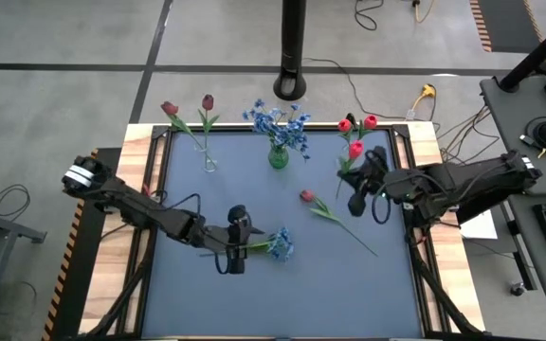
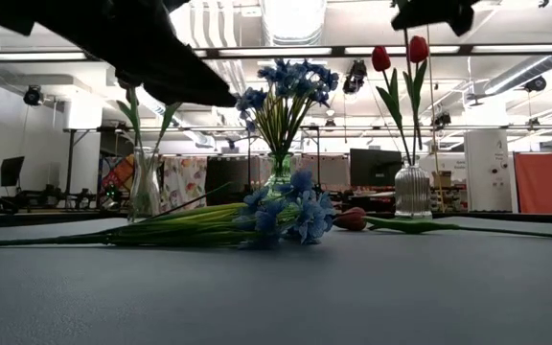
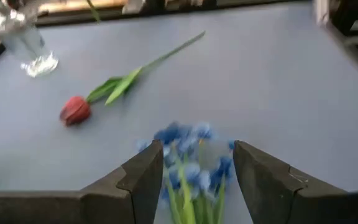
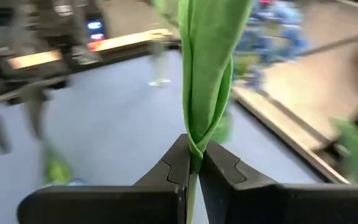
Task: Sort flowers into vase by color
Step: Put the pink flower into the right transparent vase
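Observation:
A blue-blossom sprig (image 1: pixel 278 244) (image 3: pixel 188 155) lies flat on the table's near middle. My left gripper (image 1: pixel 237 248) (image 3: pixel 194 168) is open, with its fingers well above the sprig. My right gripper (image 1: pixel 358 189) (image 4: pixel 194 158), at the table's right, is shut on a red tulip (image 1: pixel 355 149). Another red tulip (image 1: pixel 306 196) (image 2: pixel 353 218) lies loose on the table. Two red tulips (image 2: pixel 418 48) stand in a ribbed glass vase (image 2: pixel 412 192). Blue sprigs stand in the green vase (image 1: pixel 278 156). Maroon tulips (image 1: pixel 208 101) stand in a clear vase (image 1: pixel 209 163). My right gripper pinches the red tulip between its two fingertips on the green stem, where a leaf wraps it (image 4: pixel 194 146). The stem and leaf run on past the fingertips, away from the wrist. The tulip is lifted off the table; where its lower end is, I cannot tell.
The three vases stand in a row along the table's far edge. The loose red tulip's long stem (image 1: pixel 354 235) slants toward the near right. A wooden border (image 1: pixel 140 142) frames the blue-grey tabletop. A black pole (image 1: pixel 293 47) and cables stand beyond the far edge.

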`<state>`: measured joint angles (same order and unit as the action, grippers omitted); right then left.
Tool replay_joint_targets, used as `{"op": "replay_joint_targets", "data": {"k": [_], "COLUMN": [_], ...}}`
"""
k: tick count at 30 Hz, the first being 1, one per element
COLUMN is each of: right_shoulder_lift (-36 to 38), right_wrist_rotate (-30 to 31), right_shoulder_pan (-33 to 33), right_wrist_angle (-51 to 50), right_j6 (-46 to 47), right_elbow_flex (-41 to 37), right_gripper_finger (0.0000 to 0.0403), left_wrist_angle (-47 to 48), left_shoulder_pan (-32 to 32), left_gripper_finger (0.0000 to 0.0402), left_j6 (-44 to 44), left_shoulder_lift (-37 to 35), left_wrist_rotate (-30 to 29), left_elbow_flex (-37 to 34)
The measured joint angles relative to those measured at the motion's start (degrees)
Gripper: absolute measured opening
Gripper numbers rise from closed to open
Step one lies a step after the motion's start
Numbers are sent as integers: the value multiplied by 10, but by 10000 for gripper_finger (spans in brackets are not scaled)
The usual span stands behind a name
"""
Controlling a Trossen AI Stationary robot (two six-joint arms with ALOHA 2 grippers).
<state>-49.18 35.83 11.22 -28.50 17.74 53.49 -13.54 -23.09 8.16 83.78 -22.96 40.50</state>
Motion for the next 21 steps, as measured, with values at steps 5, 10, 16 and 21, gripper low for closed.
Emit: {"op": "replay_joint_targets", "data": {"k": [5,10,16,21], "right_shoulder_lift": [16,18,30,33], "right_wrist_rotate": [54,63,62,63], "right_shoulder_pan": [-41,-94,-142,-167], "right_wrist_angle": [-51,-51,-39,16], "right_j6": [21,9,-19,-71], "right_elbow_flex": [0,-1,-1,-1], "right_gripper_finger": [18,18,18,18], "left_wrist_angle": [87,142,175,176], "left_shoulder_pan": [-1,-1,-1,-1], "left_gripper_finger": [178,178,178,178], "left_j6": [2,1,-1,-6], "left_shoulder_lift": [-14,-14,-14,-14], "left_wrist_rotate": [0,-4,-20,-21], "left_elbow_flex": [30,61,74,71]}}
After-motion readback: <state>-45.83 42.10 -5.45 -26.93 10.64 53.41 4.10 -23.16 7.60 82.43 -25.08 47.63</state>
